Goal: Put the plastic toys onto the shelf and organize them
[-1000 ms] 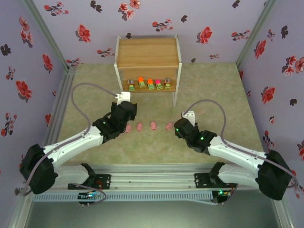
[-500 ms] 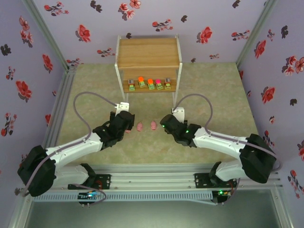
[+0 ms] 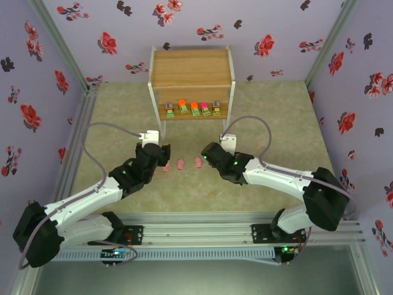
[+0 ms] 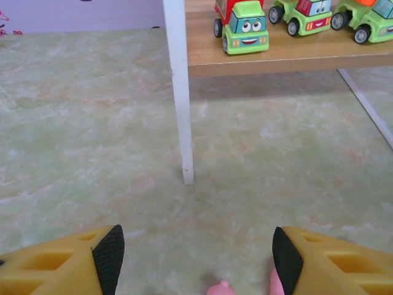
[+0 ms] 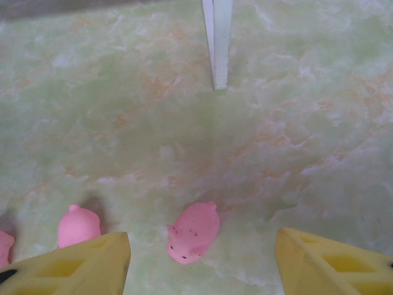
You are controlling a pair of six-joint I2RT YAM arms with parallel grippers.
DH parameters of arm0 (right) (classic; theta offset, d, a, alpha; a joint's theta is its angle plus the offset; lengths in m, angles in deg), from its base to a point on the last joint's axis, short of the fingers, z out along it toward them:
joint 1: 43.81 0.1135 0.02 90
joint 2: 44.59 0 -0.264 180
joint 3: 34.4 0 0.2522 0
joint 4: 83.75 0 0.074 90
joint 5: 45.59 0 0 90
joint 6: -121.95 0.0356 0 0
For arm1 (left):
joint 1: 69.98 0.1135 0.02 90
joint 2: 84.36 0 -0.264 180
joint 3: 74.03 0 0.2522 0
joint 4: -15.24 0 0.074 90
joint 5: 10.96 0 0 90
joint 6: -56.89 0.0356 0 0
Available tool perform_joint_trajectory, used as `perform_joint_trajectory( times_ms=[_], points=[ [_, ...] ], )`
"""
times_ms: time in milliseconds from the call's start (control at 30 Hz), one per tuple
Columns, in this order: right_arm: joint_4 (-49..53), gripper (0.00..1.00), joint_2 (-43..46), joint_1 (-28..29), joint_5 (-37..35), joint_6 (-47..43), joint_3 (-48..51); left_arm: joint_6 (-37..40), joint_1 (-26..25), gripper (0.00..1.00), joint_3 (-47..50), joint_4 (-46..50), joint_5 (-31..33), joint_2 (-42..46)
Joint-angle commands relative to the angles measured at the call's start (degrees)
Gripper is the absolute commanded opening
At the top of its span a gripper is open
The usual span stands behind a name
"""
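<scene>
The shelf (image 3: pixel 191 67) stands at the back; several small truck-like block toys (image 3: pixel 194 109) line its lower board (image 4: pixel 276 58), one a green truck (image 4: pixel 245 27). Pink pigs lie in a row on the floor in front: one (image 3: pixel 166 166), another (image 3: pixel 180 164), a third (image 3: pixel 198 162), a fourth. My left gripper (image 3: pixel 161 155) is open above the row's left end; its view (image 4: pixel 195 246) shows two pink pig tips (image 4: pixel 221 287) at the bottom edge. My right gripper (image 3: pixel 207 155) is open, and a pig (image 5: pixel 193 232) lies on the floor between its fingers (image 5: pixel 201 236). A second pig (image 5: pixel 78 224) lies left of it.
The shelf's white front legs (image 4: pixel 178 92) (image 5: pixel 218 43) stand just ahead of both grippers. The floor is a green marbled mat (image 3: pixel 276 117), walled by floral panels. The shelf's top board (image 3: pixel 191 77) is bare.
The right gripper has swung left and forward, covering the rightmost pig. The left gripper has edged back from the shelf leg, over the row's left end.
</scene>
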Motion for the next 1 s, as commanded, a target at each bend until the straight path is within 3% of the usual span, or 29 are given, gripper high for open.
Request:
perform_joint_trajectory(
  times_ms=[0,400,967],
  points=[
    [3.4,0.51,-2.0,0.5,-1.4,3.2,-3.2,-1.2,0.7,0.69,0.8,0.6,-0.8,1.6],
    [6.6,0.53,-10.3,0.0,-2.2,7.5,-8.2,-2.4,3.2,0.72,-0.3,1.6,-5.2,-1.8],
    [4.5,0.51,-14.7,-1.9,0.4,9.8,-7.4,-3.3,6.0,0.72,0.2,1.3,-7.4,-2.5]
  ],
)
